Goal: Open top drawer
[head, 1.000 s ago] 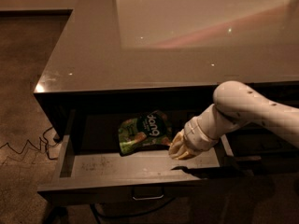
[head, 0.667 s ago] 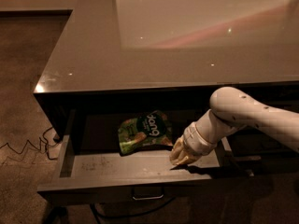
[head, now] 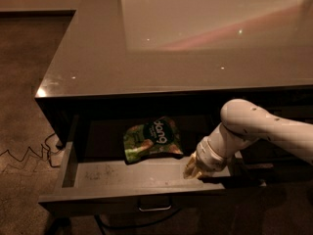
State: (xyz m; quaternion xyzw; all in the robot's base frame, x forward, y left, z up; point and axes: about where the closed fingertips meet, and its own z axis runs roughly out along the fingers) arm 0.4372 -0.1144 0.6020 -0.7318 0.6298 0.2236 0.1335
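Note:
The top drawer (head: 98, 176) is pulled well out under the counter edge, showing a scuffed grey inside. Its dark front (head: 88, 204) carries a small metal centre pull (head: 154, 208). A green snack bag (head: 151, 140) lies inside toward the back. My gripper (head: 193, 169) reaches down into the drawer at its right front, just behind the front panel and right of the bag. The white arm (head: 254, 129) comes in from the right.
The glossy grey countertop (head: 171, 38) fills the upper view. Brown carpet (head: 24, 82) lies to the left, with a cable (head: 29, 155) trailing on the floor beside the cabinet. A second drawer front (head: 288, 146) sits to the right.
The arm has drawn slightly toward the front and right, with the gripper staying low inside the drawer. The drawer stands out about as far as before.

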